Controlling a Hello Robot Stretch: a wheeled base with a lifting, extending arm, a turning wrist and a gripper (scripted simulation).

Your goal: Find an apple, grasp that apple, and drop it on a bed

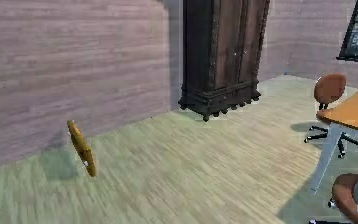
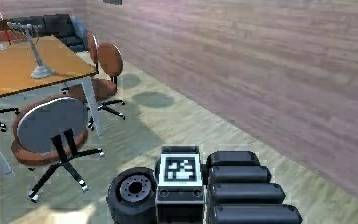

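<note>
Two notes: we reckon apple firm, smooth, lightish, bit slippy, so grab round widest middle. Gripper (image 2: 135, 192) tucked by arm (image 2: 237, 186); fingers' state, we can't tell.

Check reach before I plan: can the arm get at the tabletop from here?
Probably not: a brown chair stands between the arm and the table, which lies off its line.

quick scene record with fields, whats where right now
wardrobe: dark wood, standing at the far wall
floor object: orange-brown long object near the wall at the forward view's left
table: wooden, swivel chairs around it
sofa: dark, beyond the table
gripper: cannot tell whether it holds anything
</note>
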